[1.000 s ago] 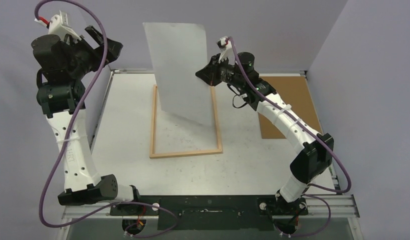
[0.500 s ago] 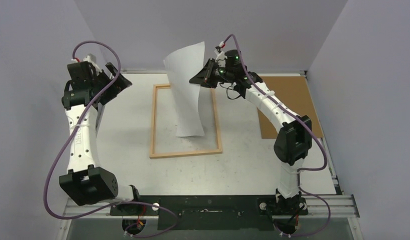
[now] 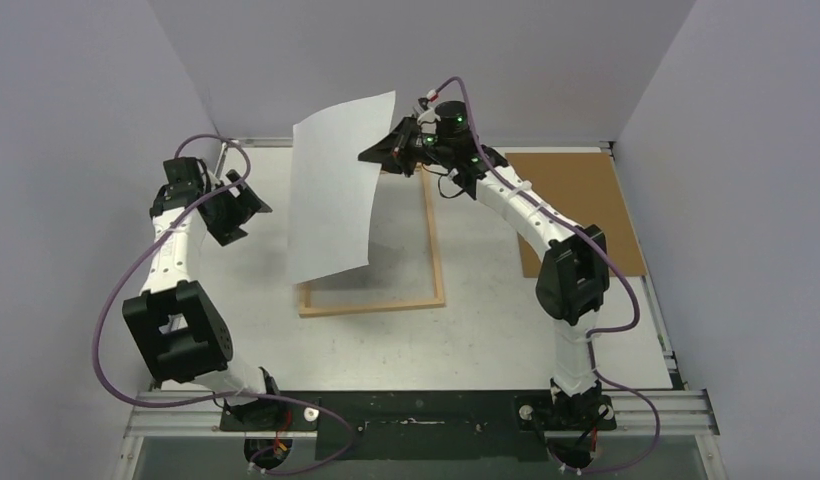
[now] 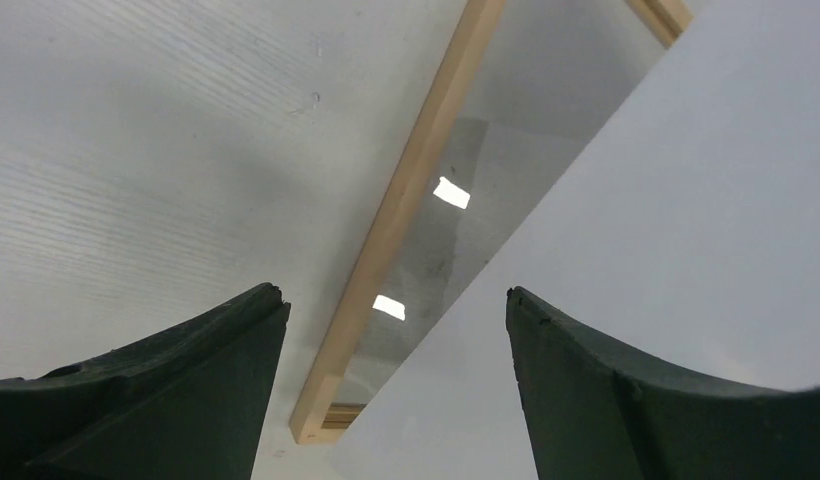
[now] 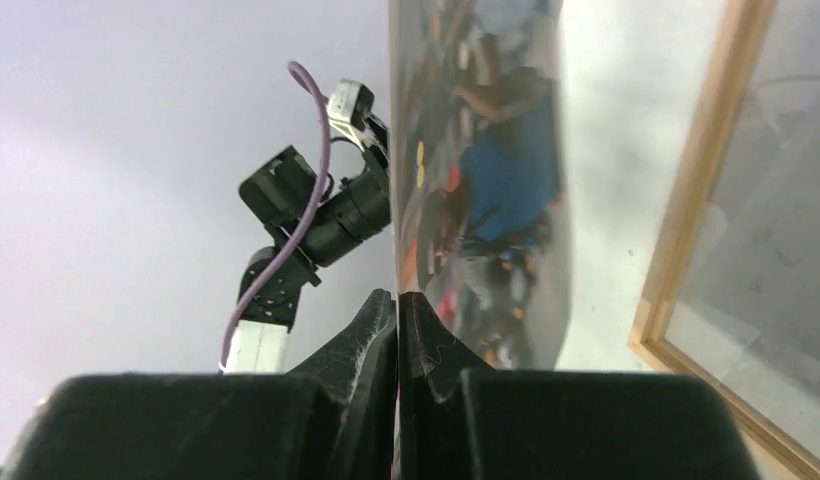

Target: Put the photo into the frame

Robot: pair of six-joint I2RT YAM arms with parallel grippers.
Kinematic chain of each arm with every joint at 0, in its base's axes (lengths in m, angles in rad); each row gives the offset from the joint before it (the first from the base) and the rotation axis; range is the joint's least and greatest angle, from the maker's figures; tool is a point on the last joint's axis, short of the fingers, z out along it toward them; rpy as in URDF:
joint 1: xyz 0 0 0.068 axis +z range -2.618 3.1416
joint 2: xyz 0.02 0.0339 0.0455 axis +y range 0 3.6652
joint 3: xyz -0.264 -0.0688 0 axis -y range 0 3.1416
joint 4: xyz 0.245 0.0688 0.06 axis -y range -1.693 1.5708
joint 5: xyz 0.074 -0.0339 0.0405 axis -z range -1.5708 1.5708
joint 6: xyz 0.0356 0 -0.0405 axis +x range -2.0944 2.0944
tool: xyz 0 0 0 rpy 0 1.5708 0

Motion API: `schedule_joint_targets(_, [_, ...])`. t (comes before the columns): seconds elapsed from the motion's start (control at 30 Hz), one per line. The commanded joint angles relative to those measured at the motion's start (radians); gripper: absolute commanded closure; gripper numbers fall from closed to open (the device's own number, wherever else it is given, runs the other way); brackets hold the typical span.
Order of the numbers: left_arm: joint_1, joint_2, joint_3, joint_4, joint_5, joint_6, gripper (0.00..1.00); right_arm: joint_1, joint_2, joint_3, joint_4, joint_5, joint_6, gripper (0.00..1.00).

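Over the far half of the table (image 3: 486,330): right gripper (image 3: 378,157) pressed together on one edge of the photo (image 3: 331,200), sheet hanging steeply tilted, clear of the surface, across the left rail of the frame (image 3: 371,306). Left gripper (image 3: 244,208) spread wide, empty, near the sheet. Pickup apparently done; lowering and seating within the rails not yet done.

I see the frame (image 3: 372,304) lying flat at mid-bench (image 3: 256,290). The photo (image 3: 331,195) hangs above its left rail, clear of the bench, its far right edge pinched in my right tool (image 3: 371,156). My left tool (image 3: 244,210) sits left of the photo, apart from it. The backing board (image 3: 586,190) lies right of the frame, at the bench's far right.
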Motion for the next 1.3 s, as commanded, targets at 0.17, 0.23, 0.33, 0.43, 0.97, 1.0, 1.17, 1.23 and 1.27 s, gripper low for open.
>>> schedule_joint_targets(0.17, [0.011, 0.171, -0.029, 0.121, 0.106, 0.001, 0.25, -0.106, 0.112, -0.078, 0.085, -0.125, 0.059, 1.0])
schedule_joint_targets(0.23, [0.011, 0.206, -0.032, 0.132, 0.1, 0.002, 0.25, -0.097, 0.193, -0.063, 0.08, -0.183, 0.039, 1.0])
schedule_joint_targets(0.33, [0.011, 0.267, -0.013, 0.119, 0.083, 0.012, 0.27, -0.09, 0.261, -0.031, -0.045, -0.189, -0.097, 1.0])
schedule_joint_targets(0.43, [0.01, 0.315, 0.003, 0.127, 0.082, 0.005, 0.29, -0.095, 0.306, 0.006, -0.16, -0.176, -0.187, 1.0])
schedule_joint_targets(0.97, [0.005, 0.423, 0.018, 0.192, 0.197, -0.016, 0.36, -0.151, 0.394, 0.17, -0.478, -0.102, -0.459, 1.0])
schedule_joint_targets(1.0, [0.003, 0.429, 0.015, 0.215, 0.238, -0.018, 0.36, -0.151, 0.405, 0.187, -0.508, -0.098, -0.489, 1.0])
schedule_joint_targets(1.17, [-0.026, 0.491, 0.029, 0.249, 0.328, -0.024, 0.43, -0.152, 0.428, 0.214, -0.564, -0.071, -0.584, 1.0])
schedule_joint_targets(1.23, [-0.039, 0.506, 0.035, 0.248, 0.326, -0.024, 0.45, -0.15, 0.416, 0.196, -0.53, -0.079, -0.59, 1.0])
schedule_joint_targets(1.27, [-0.044, 0.51, 0.036, 0.246, 0.321, -0.028, 0.46, -0.149, 0.415, 0.193, -0.521, -0.087, -0.598, 1.0])
